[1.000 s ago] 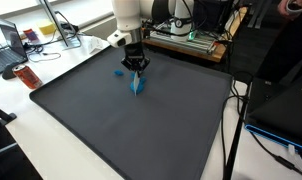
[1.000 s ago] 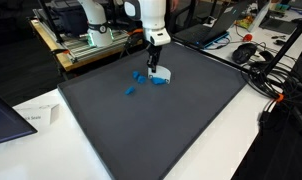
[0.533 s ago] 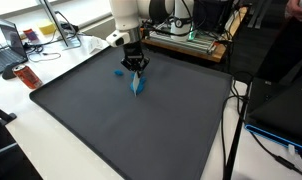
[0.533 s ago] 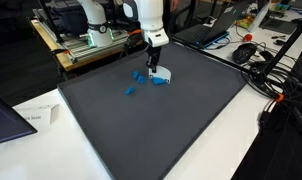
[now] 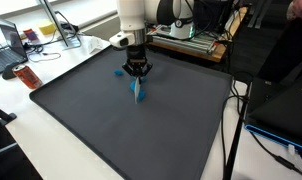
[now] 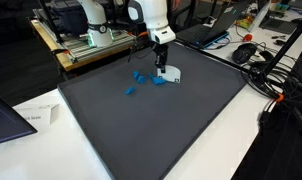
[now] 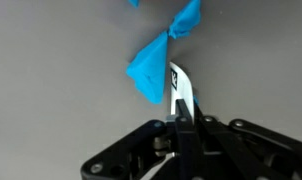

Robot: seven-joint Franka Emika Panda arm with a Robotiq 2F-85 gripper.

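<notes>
Gripper: the gripper (image 7: pixel 178 118) has its fingers pressed together, pinching the near end of a white plate. In both exterior views it points straight down, low over the mat (image 5: pixel 139 72) (image 6: pixel 162 68).
White plate: the white plate (image 7: pixel 179 90) is broad with dark marks and sticks out past the fingertips. In an exterior view it shows pale against the mat, just under the gripper (image 6: pixel 170 74).
Blue scrap: the blue scrap (image 7: pixel 151 70) is crumpled and lies on the mat, just off the plate's left edge in the wrist view.
Second blue scrap: the second blue scrap (image 7: pixel 187 17) is just beyond the first, joined to it by a thin twist.
Loose blue bit: the loose blue bit (image 6: pixel 131 91) lies apart from the others on the mat.
Mat: the mat (image 5: pixel 121 130) is dark grey and covers most of the table (image 6: pixel 241 130).
Laptop: the laptop (image 5: pixel 9 38) is at the far edge, well apart.
</notes>
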